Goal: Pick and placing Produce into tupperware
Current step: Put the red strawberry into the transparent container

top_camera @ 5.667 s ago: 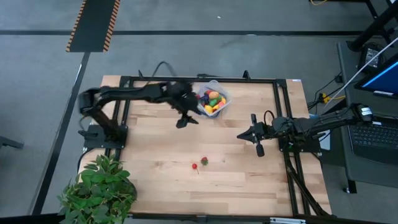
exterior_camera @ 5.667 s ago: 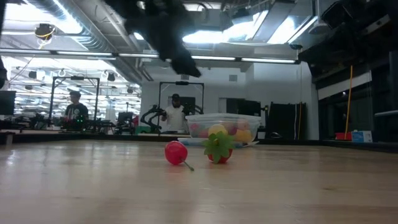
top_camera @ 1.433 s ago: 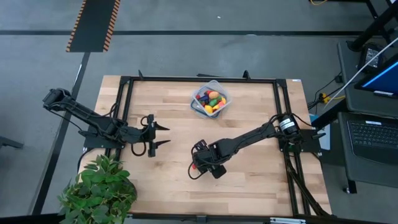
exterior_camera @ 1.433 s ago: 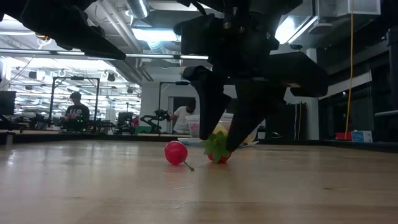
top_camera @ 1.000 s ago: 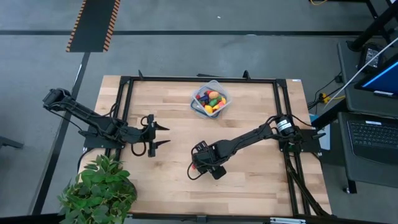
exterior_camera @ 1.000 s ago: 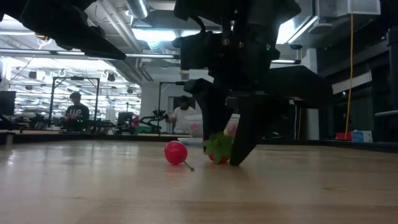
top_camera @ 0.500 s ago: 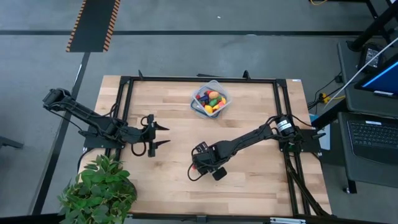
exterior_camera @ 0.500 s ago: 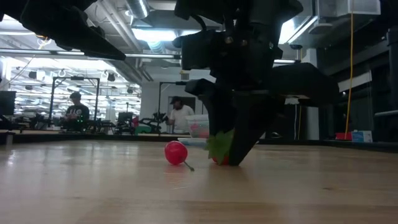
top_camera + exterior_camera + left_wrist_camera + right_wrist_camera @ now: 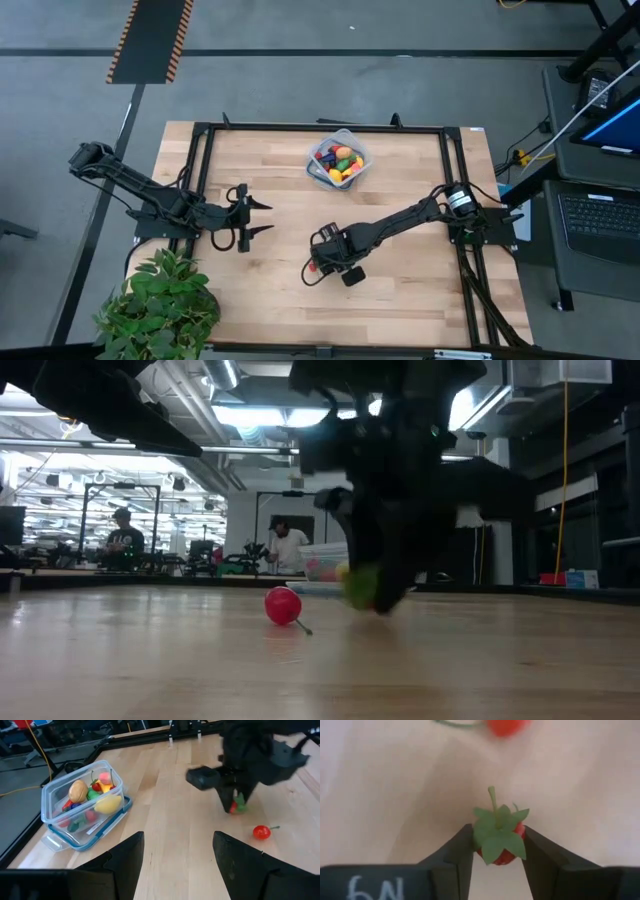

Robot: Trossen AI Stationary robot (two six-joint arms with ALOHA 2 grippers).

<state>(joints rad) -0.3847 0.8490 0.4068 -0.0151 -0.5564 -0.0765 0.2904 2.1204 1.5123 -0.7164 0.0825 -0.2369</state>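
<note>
Your right gripper (image 9: pixel 497 851) is clamping the small red strawberry with green leafy cap (image 9: pixel 498 837) and now lifting it off the wooden table (image 9: pixel 400 290); carry it to the clear square plastic tupperware (image 9: pixel 338 159); left gripper (image 9: pixel 250 217) is idling apart

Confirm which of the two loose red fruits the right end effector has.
The strawberry, the one with the green leafy cap, sits clamped in the right end effector. The round red cherry with the thin stem lies free on the table.
</note>
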